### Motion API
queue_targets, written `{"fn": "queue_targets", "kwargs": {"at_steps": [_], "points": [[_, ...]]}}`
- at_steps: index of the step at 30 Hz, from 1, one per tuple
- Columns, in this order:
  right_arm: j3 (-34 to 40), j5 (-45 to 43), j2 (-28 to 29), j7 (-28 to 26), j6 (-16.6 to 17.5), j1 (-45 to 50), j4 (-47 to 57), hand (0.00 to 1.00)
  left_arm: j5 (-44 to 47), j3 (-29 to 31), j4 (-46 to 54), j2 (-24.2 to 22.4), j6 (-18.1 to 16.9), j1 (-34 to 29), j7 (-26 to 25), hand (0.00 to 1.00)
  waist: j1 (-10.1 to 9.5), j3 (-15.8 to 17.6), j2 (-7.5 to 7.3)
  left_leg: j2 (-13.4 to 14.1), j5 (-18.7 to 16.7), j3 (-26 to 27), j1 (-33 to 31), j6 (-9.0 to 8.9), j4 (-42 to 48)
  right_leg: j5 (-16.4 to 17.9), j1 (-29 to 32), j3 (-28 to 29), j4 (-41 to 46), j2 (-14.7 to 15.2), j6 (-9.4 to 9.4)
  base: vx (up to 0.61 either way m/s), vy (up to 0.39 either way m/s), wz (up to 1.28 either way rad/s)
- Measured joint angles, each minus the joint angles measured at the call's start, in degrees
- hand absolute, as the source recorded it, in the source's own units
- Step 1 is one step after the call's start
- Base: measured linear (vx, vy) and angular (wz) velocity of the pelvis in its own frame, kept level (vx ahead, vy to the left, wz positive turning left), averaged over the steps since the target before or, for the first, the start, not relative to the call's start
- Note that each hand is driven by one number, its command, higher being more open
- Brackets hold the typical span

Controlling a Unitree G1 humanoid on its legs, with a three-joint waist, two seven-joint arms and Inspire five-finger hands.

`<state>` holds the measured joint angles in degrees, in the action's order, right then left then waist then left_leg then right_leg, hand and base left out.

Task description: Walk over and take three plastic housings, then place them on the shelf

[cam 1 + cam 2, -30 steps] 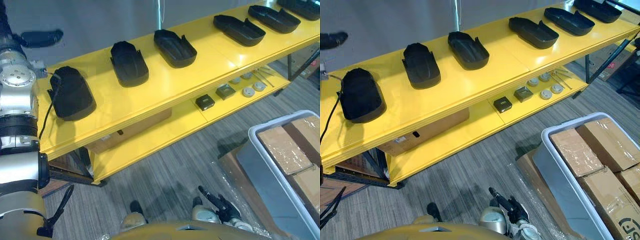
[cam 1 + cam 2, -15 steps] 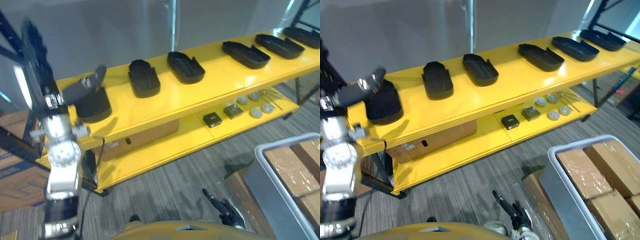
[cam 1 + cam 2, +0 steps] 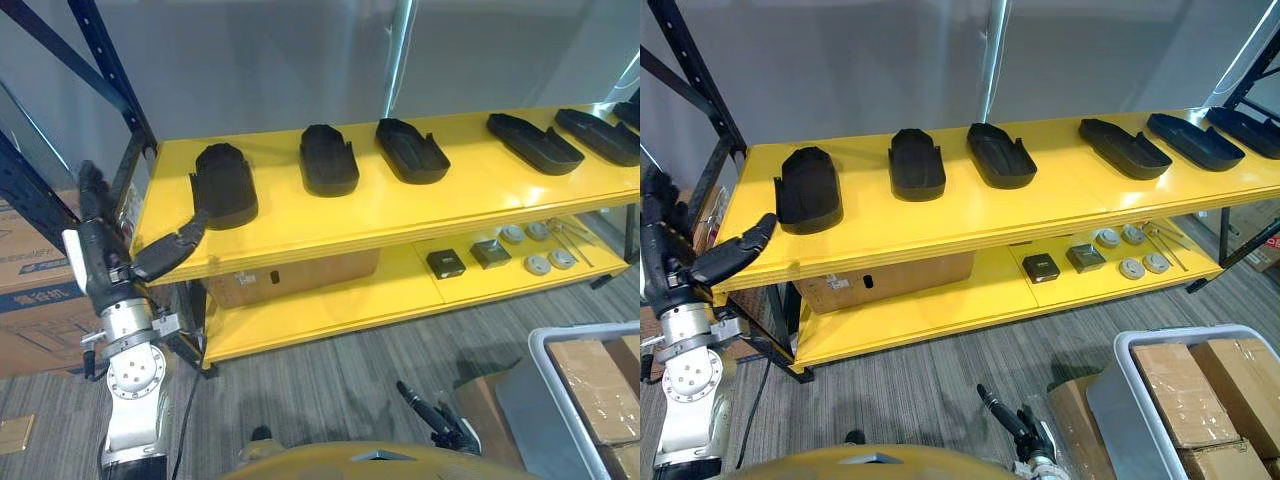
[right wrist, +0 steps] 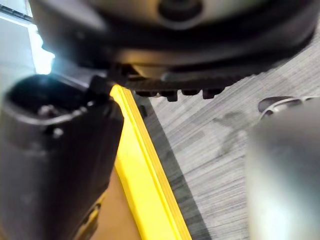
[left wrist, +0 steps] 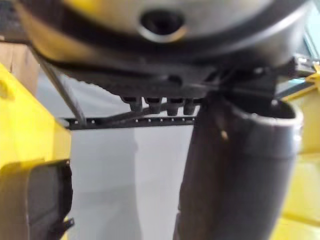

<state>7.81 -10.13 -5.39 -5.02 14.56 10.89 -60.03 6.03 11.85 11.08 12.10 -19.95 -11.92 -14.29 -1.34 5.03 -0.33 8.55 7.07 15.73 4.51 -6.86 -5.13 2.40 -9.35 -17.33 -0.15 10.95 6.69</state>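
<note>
Here, six black housings (image 3: 916,163) lie spaced in a row on top of a yellow shelf (image 3: 1060,200). The left hand (image 3: 100,262) hangs by the shelf's left end, near the leftmost housing (image 3: 808,190) but apart from it, fingers straight and empty. The right hand (image 3: 435,420) sits low over the carpet (image 3: 940,370); it is open and empty. The shelf's lower level holds two small boxes (image 3: 1041,267) and four round discs (image 3: 1129,269).

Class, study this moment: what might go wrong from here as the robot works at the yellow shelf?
1. The left hand hangs open by the shelf corner, thumb toward its edge; it might knock the edge or the dark rack post.
2. A bump may shove the leftmost housing.
</note>
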Motion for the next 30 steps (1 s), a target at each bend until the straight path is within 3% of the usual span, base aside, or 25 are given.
{"fn": "queue_targets", "kwargs": {"at_steps": [6,14,19,25,30], "points": [[1.1,-0.4,-1.1,-0.7,0.0,-0.6,-0.6,1.00,3.6,-6.4,0.0,0.0,1.7,-0.5,6.6,1.00,0.11,0.9,1.38,0.0,0.1,0.2,0.0,0.05,0.0,0.0,0.0,0.1,-0.4,0.0,0.00,0.03,-0.002,-0.02],[2.9,-0.3,-1.4,-0.5,-0.2,-2.6,-1.1,1.00,5.1,-12.3,-3.8,-0.1,4.0,-2.8,7.3,1.00,1.57,4.4,2.52,0.0,0.0,0.2,-0.6,0.00,0.1,0.0,0.6,0.1,-0.6,-0.1,0.06,0.03,-0.007,-0.01],[3.0,-0.4,-1.7,-0.1,-0.2,-3.3,-1.1,1.00,5.1,-14.1,-4.2,0.0,4.0,-2.9,5.8,1.00,1.56,5.7,2.74,-0.1,0.0,0.1,-1.5,0.01,0.3,-0.4,1.5,0.1,-0.7,-0.1,0.68,0.02,-0.003,0.01],[3.9,-0.4,-2.4,0.4,-0.2,-6.0,-1.1,1.00,5.0,-15.6,-4.1,-0.1,3.9,-2.0,1.7,1.00,1.83,7.9,4.76,-0.1,0.1,-0.2,-1.9,0.08,0.3,-0.3,2.4,0.3,0.1,-0.1,0.67,0.00,-0.001,-0.01],[3.9,-0.4,-2.6,0.5,-0.3,-6.6,-1.1,1.00,5.0,-15.6,-4.1,0.0,3.9,-1.6,-2.5,1.00,1.88,8.7,4.90,0.0,0.1,-0.3,-1.9,0.10,0.3,0.0,2.7,0.4,0.9,0.0,0.56,0.00,0.000,0.00]]}}
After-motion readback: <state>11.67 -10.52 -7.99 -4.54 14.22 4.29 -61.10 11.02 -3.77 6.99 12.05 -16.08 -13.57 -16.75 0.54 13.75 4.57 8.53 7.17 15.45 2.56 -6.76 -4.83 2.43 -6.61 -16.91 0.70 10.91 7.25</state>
